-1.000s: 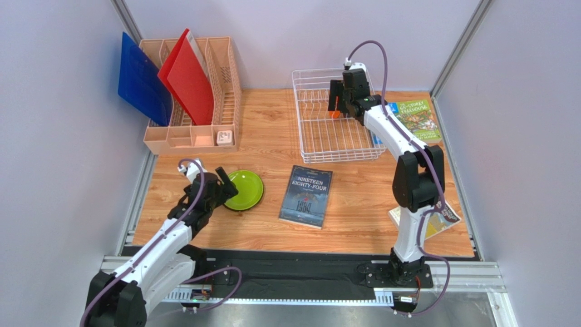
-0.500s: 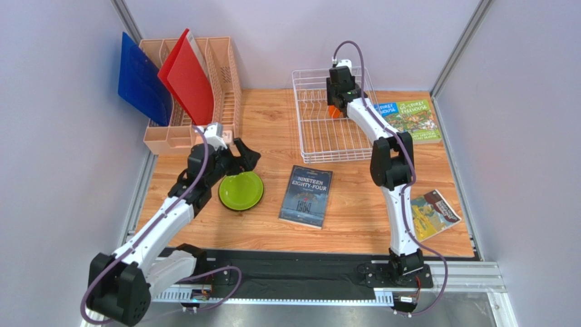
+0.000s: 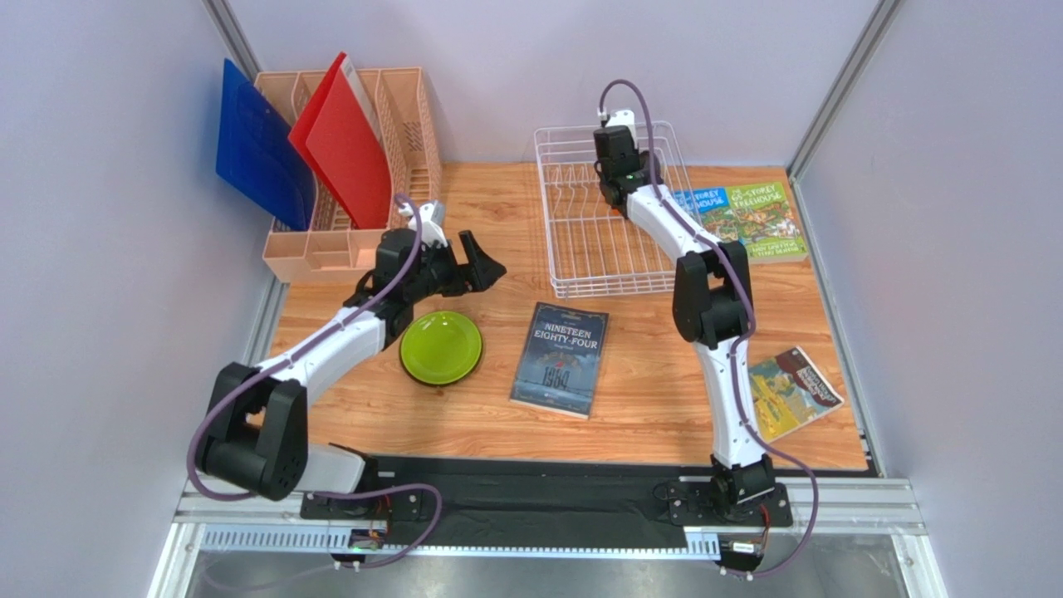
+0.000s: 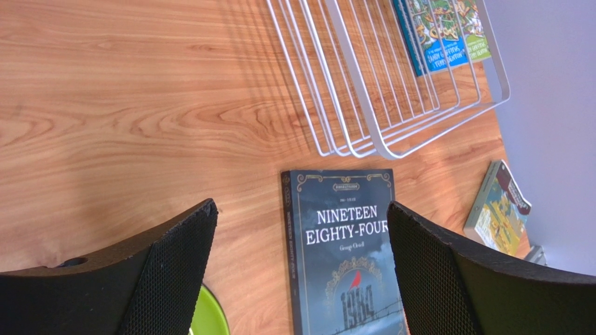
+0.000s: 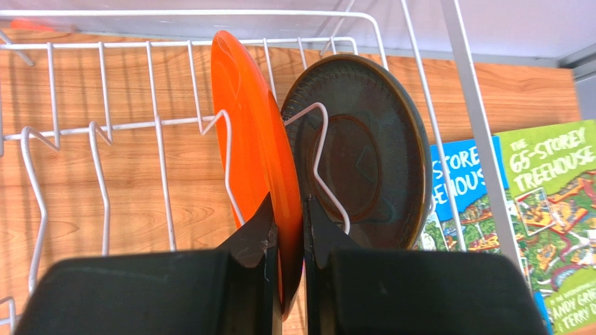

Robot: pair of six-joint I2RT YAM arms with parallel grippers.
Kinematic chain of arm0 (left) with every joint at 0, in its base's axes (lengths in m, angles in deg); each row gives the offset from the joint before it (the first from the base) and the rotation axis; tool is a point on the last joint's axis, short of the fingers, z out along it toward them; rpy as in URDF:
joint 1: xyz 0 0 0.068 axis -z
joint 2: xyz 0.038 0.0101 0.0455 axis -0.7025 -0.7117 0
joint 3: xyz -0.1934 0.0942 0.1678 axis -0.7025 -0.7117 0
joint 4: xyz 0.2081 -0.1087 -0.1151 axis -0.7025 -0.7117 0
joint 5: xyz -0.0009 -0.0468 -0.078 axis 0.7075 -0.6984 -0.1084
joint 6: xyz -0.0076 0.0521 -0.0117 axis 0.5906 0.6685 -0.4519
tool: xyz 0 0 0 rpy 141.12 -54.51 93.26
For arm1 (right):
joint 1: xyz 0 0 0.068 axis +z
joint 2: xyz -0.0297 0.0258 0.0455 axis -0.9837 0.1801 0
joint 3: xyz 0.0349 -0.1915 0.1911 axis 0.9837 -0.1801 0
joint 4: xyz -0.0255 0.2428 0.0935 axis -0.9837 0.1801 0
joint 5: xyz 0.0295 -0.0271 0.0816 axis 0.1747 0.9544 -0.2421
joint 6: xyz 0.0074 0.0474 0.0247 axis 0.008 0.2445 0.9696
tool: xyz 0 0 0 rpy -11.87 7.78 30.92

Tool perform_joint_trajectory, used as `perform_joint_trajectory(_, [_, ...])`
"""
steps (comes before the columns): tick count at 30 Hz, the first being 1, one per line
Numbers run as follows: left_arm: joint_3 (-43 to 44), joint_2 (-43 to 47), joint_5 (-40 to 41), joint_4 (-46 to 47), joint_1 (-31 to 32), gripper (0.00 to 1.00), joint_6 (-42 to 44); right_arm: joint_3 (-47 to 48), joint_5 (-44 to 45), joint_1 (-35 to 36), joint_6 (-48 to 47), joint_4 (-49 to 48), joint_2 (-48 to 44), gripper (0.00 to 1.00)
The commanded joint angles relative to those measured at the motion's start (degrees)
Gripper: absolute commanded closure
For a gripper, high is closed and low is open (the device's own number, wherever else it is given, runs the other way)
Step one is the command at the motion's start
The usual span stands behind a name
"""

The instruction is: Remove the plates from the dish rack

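The lime green plate (image 3: 441,348) lies flat on the near left of the surface (image 3: 374,411), beside a dark book (image 3: 559,359). A little farther, the left fingers (image 4: 168,258) are spread wide and hold nothing. At the far right, in the white dish rack (image 5: 210,12), the right fingers (image 5: 255,241) pinch the edge of the upright orange plate (image 5: 245,118). A teal-grey plate (image 5: 364,153) stands just right of it.
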Motion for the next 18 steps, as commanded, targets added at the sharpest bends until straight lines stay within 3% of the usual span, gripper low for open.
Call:
perform_joint_trajectory(1, [5.09, -3.01, -2.08, 4.26, -0.02, 0.05, 0.47, -3.13, 9.38, 2.39, -4.43, -9.54, -7.05, 1.00])
perform_joint_trajectory(7, [8.26, -5.91, -3.13, 5.05, -0.02, 0.04, -0.06, -10.85, 15.01, 4.41, -7.51, -16.76, -14.43, 1.00])
perform_joint_trajectory(13, [10.98, -8.90, -6.38, 8.91, -0.02, 0.01, -1.98, -12.88, 19.06, 6.70, -7.52, -13.35, -23.04, 1.00])
perform_joint_trajectory(16, [13.00, -11.44, -11.20, 12.16, -0.02, 0.01, -4.53, -17.10, 13.45, 6.53, 0.36, -6.97, -29.28, 1.00])
perform_joint_trajectory(18, [13.71, -13.29, -12.80, 13.92, -0.02, 0.01, -6.20, -21.66, 3.89, 6.44, 4.86, -2.82, -34.62, 0.99])
